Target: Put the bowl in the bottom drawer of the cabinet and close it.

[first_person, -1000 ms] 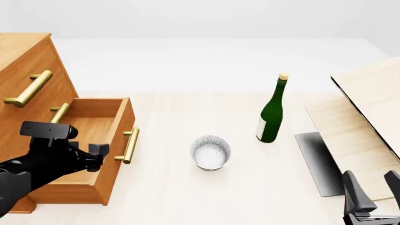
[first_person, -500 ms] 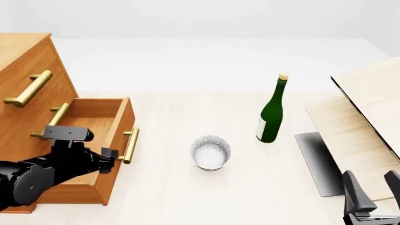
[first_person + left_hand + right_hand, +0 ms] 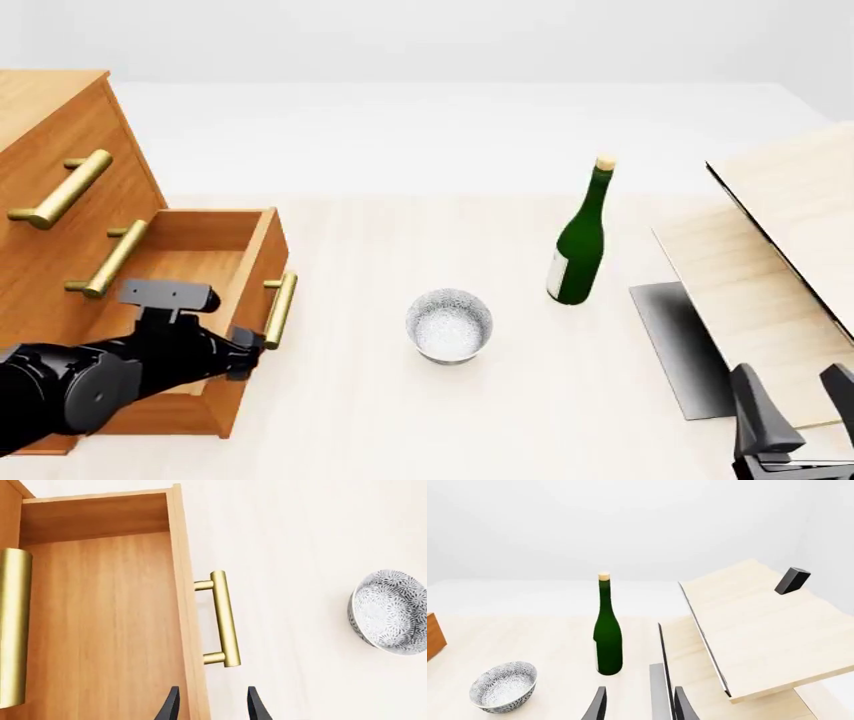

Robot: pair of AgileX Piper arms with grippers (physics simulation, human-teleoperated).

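The speckled white bowl [image 3: 450, 325] [image 3: 390, 612] [image 3: 502, 686] stands upright on the table, right of the cabinet [image 3: 54, 130]. The bottom drawer [image 3: 214, 250] [image 3: 100, 630] is pulled out and shows nothing inside; its brass handle [image 3: 278, 310] [image 3: 223, 625] faces the bowl. My left gripper [image 3: 242, 346] [image 3: 212, 707] is open above the drawer's front board, near the handle's near end, holding nothing. Open and idle, my right gripper [image 3: 797, 405] [image 3: 639, 707] sits low at the near right, well away from the bowl.
A green bottle [image 3: 581, 240] [image 3: 607, 635] stands behind and right of the bowl. Pale wooden boards [image 3: 774, 250] [image 3: 760, 630] lean at the right over a grey plate [image 3: 674, 340]. A small black block [image 3: 792, 580] rests on the upper board. The cabinet's two upper drawers are shut.
My left arm has dropped lower and slid right, carrying its gripper from over the drawer's inside to its front board by the handle. Bowl, bottle and right arm have not moved.
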